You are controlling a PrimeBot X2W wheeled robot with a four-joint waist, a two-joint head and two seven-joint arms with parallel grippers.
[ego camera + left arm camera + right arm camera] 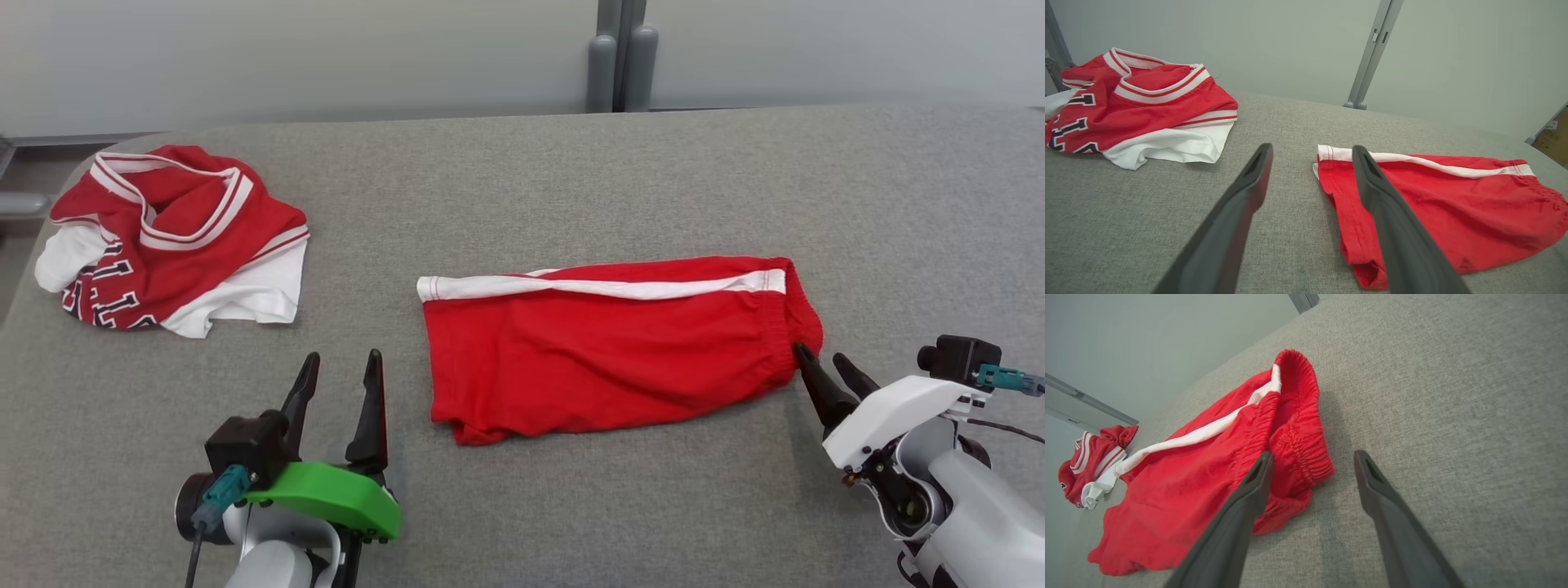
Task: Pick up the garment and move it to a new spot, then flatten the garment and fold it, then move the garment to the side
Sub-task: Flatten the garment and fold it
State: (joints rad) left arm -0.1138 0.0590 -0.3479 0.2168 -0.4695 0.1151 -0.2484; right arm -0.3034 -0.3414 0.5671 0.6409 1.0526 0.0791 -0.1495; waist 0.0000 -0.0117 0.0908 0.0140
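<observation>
The garment [612, 359] is a pair of red shorts with a white side stripe. It lies folded in half lengthways at the middle of the grey surface, waistband to the right. My left gripper [343, 359] stands open just left of the hem end, off the cloth, with nothing between its fingers. In the left wrist view the left gripper [1311, 149] points past the hem of the garment [1453, 204]. My right gripper [820, 355] is open at the waistband's near corner. In the right wrist view the right gripper [1313, 454] has its left finger over the gathered waistband of the garment [1188, 477].
A crumpled red and white jersey [180, 237] with dark lettering lies at the far left, also seen as the jersey [1139, 106] and the jersey [1090, 469]. The grey fabric surface [571, 180] runs back to a pale wall with a grey post [619, 57].
</observation>
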